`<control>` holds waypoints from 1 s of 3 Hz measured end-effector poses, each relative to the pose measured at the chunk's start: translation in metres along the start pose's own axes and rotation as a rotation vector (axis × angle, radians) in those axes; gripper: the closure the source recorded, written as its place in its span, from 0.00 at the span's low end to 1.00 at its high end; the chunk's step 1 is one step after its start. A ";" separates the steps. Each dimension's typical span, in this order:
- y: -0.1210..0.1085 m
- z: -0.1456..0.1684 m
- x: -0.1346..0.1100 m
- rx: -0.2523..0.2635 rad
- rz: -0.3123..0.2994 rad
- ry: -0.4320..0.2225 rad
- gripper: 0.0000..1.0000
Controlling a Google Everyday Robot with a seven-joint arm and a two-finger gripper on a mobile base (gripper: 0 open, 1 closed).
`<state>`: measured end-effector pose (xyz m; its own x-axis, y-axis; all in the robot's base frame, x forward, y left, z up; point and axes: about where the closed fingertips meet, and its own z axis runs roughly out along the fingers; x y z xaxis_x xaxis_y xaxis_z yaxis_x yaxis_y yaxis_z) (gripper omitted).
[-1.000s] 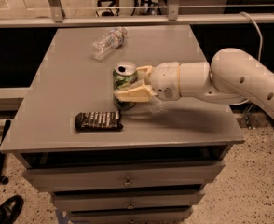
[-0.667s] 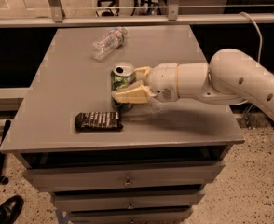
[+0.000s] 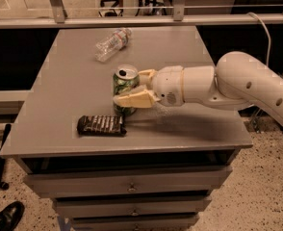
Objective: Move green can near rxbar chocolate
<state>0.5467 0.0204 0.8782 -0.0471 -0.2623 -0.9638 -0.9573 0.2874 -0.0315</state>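
Observation:
The green can (image 3: 124, 84) stands upright near the middle of the grey table (image 3: 64, 88), its silver top and pull-tab opening showing. My gripper (image 3: 132, 88) reaches in from the right with its cream fingers (image 3: 134, 99) on both sides of the can, opening to let it go. The rxbar chocolate (image 3: 101, 124), a flat dark wrapper with white lettering, lies flat just in front and left of the can, close to the table's front edge.
A clear plastic bottle (image 3: 112, 43) lies on its side at the table's back. My white arm (image 3: 237, 83) spans the right side of the table. Drawers (image 3: 132, 186) sit below the top. A black shoe (image 3: 6, 216) is on the floor at bottom left.
The gripper and the can have shifted very slightly left and toward the front; the bar and the bottle have not moved.

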 end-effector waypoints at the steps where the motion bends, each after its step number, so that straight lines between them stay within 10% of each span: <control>1: 0.001 -0.001 0.000 0.003 0.000 -0.001 0.00; 3: -0.018 -0.055 -0.012 0.071 -0.028 -0.089 0.00</control>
<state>0.5484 -0.0327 0.9048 0.0075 -0.1891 -0.9819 -0.9351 0.3465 -0.0739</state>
